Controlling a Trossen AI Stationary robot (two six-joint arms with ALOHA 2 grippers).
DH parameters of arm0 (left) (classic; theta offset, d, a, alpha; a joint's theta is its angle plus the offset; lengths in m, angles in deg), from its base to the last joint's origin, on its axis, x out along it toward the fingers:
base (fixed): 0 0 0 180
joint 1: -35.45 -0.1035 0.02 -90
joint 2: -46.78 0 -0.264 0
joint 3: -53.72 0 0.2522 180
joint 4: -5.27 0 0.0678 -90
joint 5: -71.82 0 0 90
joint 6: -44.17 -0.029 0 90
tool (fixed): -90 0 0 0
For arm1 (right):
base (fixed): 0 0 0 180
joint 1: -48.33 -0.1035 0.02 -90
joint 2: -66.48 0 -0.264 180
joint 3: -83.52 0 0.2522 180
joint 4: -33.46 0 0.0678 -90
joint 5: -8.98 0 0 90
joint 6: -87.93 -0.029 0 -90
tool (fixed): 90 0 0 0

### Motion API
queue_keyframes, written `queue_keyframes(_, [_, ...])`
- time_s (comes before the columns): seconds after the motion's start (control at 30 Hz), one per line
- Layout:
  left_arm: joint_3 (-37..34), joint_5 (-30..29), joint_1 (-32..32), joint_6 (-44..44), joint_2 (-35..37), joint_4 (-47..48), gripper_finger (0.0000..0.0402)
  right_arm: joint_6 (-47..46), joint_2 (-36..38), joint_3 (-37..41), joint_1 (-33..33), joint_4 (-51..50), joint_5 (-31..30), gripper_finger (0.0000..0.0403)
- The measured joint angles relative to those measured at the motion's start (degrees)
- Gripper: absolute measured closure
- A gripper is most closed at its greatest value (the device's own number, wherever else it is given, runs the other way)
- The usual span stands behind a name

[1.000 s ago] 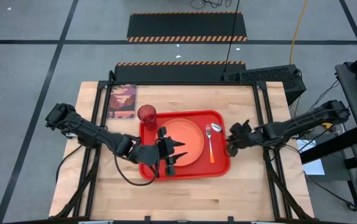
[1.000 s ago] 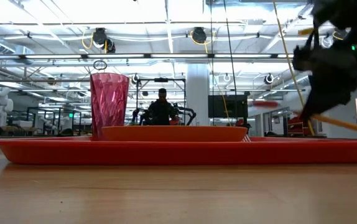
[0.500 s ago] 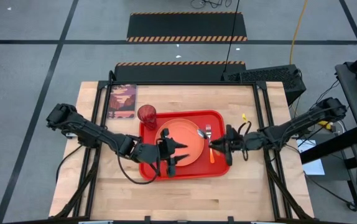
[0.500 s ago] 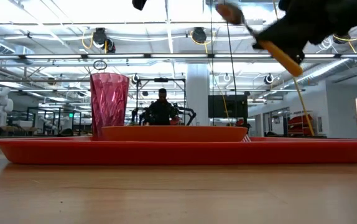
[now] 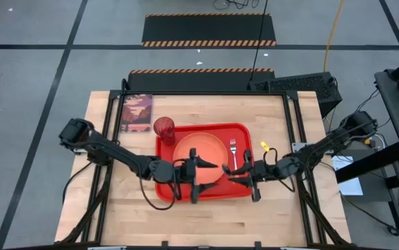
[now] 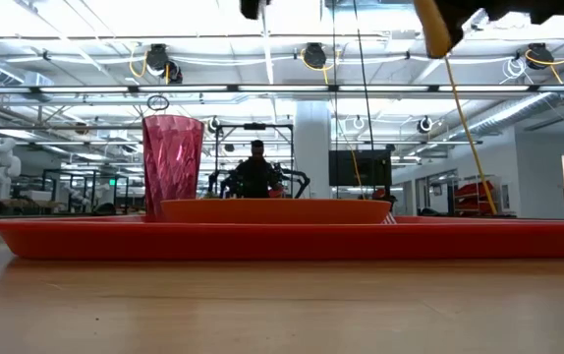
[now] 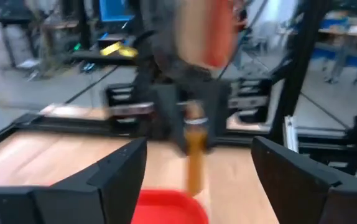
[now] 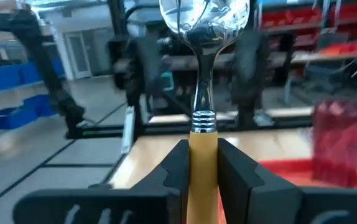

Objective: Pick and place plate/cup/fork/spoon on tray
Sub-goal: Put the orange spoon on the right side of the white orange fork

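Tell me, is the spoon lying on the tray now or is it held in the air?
Held in the air. The right tool is shut on the spoon by its orange handle, bowl pointing away; the fork lies on the tray.

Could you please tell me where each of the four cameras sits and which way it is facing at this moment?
High view: overhead, straight down on the tray; both arms show.
Low view: table height, level across the tray rim into the room; the spoon's handle at top.
Left wrist view: between open fingers, toward the right gripper.
Right wrist view: along the right gripper clamping the spoon; the cup beyond.
Shared: the cup shows in the high, low and right wrist views.
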State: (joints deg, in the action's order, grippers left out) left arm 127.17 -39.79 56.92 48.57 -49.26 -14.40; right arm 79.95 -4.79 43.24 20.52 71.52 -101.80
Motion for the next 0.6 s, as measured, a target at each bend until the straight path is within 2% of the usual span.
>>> queue_keyframes(0.2, [-0.09, 1.19, -0.78, -3.53, -5.17, -11.82, 0.0115, 4.12, -5.29, 0.02, 0.57, 8.33, 1.44, 0.0358])
queue_keyframes(0.27, [-0.07, 3.87, -1.51, -5.17, -6.45, -14.46, 0.0124, 4.19, -6.91, 0.02, 1.07, 10.34, 2.47, 0.0358])
queue_keyframes(0.37, [-0.07, 6.89, -2.08, -5.86, -7.12, -14.93, 0.0138, 4.19, -8.49, 0.02, 1.74, 11.56, 4.51, 0.0358])
queue_keyframes(0.6, [-0.03, 9.59, -3.36, -4.19, -6.99, -14.23, 0.0173, 4.21, -10.33, 0.02, 3.12, 14.26, 3.14, 0.0358])
